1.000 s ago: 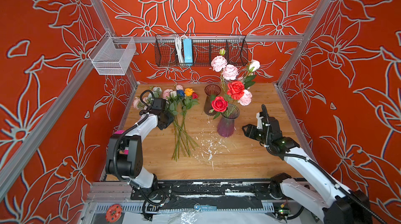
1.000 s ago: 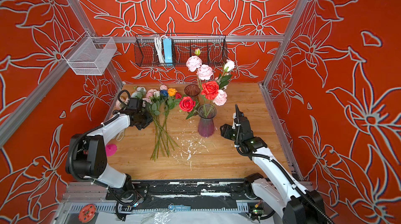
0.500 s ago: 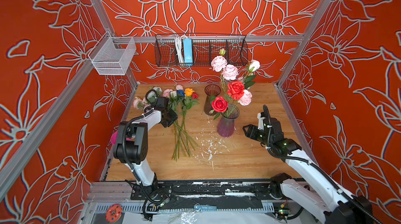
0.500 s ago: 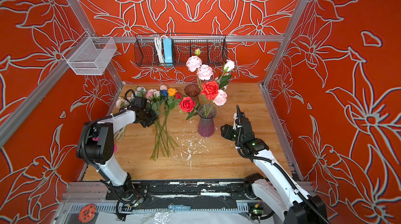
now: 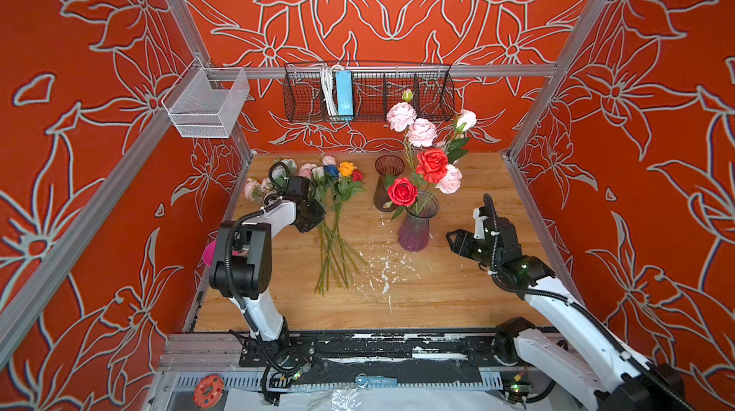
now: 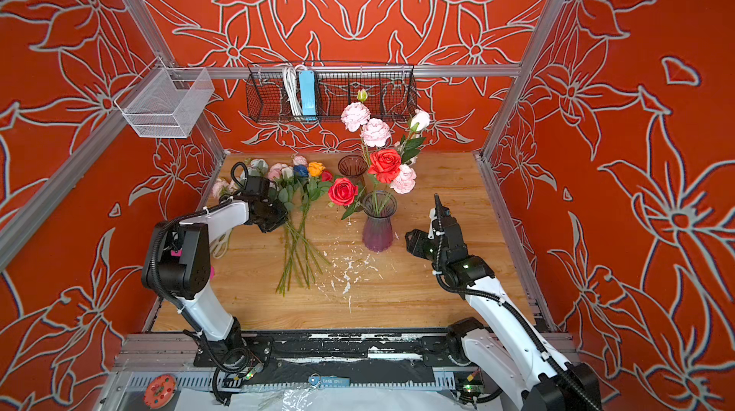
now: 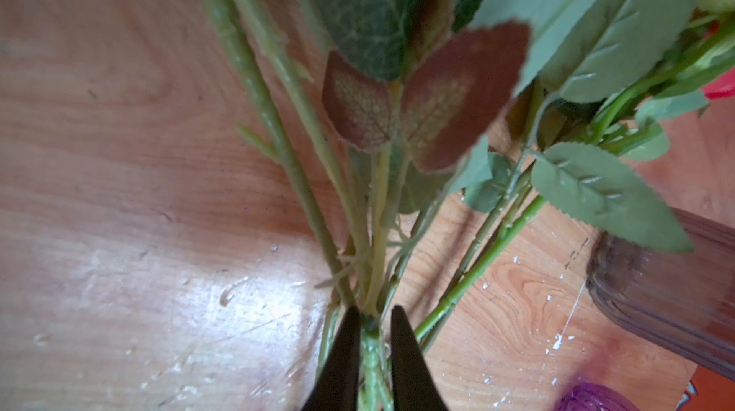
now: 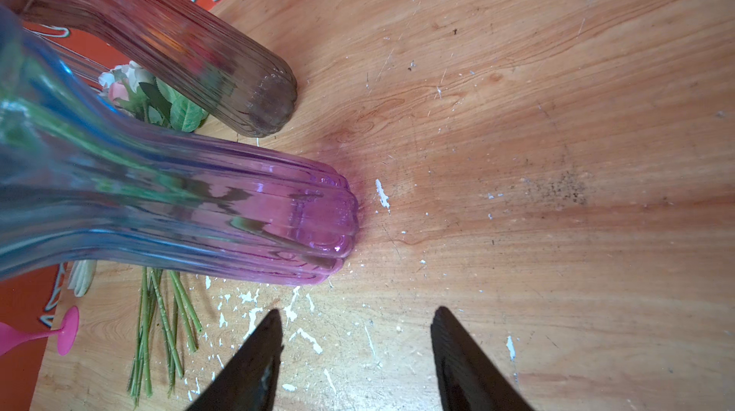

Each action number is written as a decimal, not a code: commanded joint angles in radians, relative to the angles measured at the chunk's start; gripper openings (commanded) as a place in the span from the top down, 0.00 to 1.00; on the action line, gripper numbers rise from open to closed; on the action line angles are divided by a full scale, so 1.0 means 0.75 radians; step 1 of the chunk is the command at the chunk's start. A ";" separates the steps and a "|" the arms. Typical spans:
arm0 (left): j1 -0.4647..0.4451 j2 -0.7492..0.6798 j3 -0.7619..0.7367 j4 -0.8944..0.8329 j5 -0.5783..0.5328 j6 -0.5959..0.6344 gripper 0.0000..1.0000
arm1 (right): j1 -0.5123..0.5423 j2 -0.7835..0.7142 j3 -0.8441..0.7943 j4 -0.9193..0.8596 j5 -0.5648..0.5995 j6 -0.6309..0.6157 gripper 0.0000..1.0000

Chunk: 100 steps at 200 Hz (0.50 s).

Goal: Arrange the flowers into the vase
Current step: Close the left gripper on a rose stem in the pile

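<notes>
The table under me is varnished wood, its sheen scuffed, scratched and flecked with white chips. The purple vase is ribbed, glossy clear glass; the farther brown vase is smoky ribbed glass. The flowers have waxy, plastic-looking stems and matt, cloth-like veined leaves. My left gripper is matt black. The far basket is black wire.

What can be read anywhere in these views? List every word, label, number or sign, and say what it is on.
No text here can be read with certainty.
Blue tag on the front rail, seen in both top views: pale print, too small to read.
Blue box in the black wire basket: no legible marking.
Both wrist views: no lettering at all.
</notes>
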 commanded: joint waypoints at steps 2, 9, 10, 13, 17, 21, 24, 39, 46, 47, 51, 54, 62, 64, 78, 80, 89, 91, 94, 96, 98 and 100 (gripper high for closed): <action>0.005 -0.022 0.017 -0.046 -0.003 0.065 0.82 | -0.006 -0.010 -0.019 -0.005 0.017 0.001 0.39; 0.006 -0.017 0.024 -0.058 -0.015 0.075 0.81 | -0.006 -0.008 -0.015 -0.007 0.017 0.001 0.39; 0.007 -0.016 0.026 -0.059 -0.016 0.074 0.81 | -0.005 -0.008 -0.015 -0.007 0.017 0.001 0.39; 0.005 -0.010 0.032 -0.063 -0.019 0.079 0.81 | -0.004 -0.007 -0.012 -0.010 0.015 0.001 0.39; 0.005 -0.006 0.039 -0.070 -0.019 0.090 0.81 | -0.006 -0.006 -0.010 -0.011 0.014 0.000 0.39; 0.003 0.000 0.048 -0.077 -0.023 0.100 0.81 | -0.004 -0.005 -0.007 -0.011 0.013 0.001 0.39; 0.000 0.006 0.055 -0.084 -0.030 0.106 0.81 | -0.005 -0.005 -0.006 -0.012 0.012 0.000 0.39; -0.010 0.027 0.080 -0.104 -0.041 0.129 0.85 | -0.005 -0.005 -0.002 -0.006 0.010 0.001 0.39; -0.012 0.036 0.083 -0.104 -0.032 0.135 0.86 | -0.006 -0.005 -0.006 0.000 0.011 0.001 0.39; -0.012 0.036 0.083 -0.104 -0.032 0.134 0.86 | -0.006 -0.006 -0.006 0.001 0.011 0.001 0.39; -0.013 0.038 0.081 -0.106 -0.032 0.135 0.87 | -0.006 -0.005 -0.009 0.005 0.009 0.001 0.39; -0.014 0.041 0.081 -0.106 -0.031 0.136 0.87 | -0.006 -0.007 -0.009 0.008 0.008 0.001 0.39; -0.016 0.042 0.079 -0.107 -0.032 0.147 0.89 | -0.006 -0.004 -0.009 0.012 0.006 0.001 0.39; -0.016 0.040 0.079 -0.108 -0.034 0.149 0.89 | -0.004 -0.003 -0.010 0.012 0.004 0.001 0.39; -0.020 0.031 0.075 -0.114 -0.040 0.160 0.89 | -0.005 -0.004 -0.010 0.009 0.007 -0.001 0.39; -0.021 0.029 0.074 -0.114 -0.040 0.162 0.89 | -0.004 -0.005 -0.010 0.010 0.007 -0.001 0.39; -0.025 0.023 0.073 -0.121 -0.054 0.166 0.87 | -0.005 -0.006 -0.014 0.009 0.007 -0.003 0.39; -0.026 0.022 0.073 -0.123 -0.055 0.166 0.86 | -0.004 -0.007 -0.014 0.008 0.006 -0.003 0.39; -0.027 0.020 0.072 -0.125 -0.058 0.169 0.85 | -0.005 -0.009 -0.014 0.007 0.006 -0.003 0.39; -0.028 0.018 0.074 -0.127 -0.061 0.170 0.85 | -0.006 -0.010 -0.014 0.007 0.006 -0.005 0.39; -0.028 0.017 0.075 -0.130 -0.066 0.172 0.84 | -0.005 -0.011 -0.017 0.007 0.006 -0.005 0.39; -0.029 0.017 0.076 -0.134 -0.072 0.172 0.84 | -0.005 -0.011 -0.018 0.007 0.006 -0.005 0.39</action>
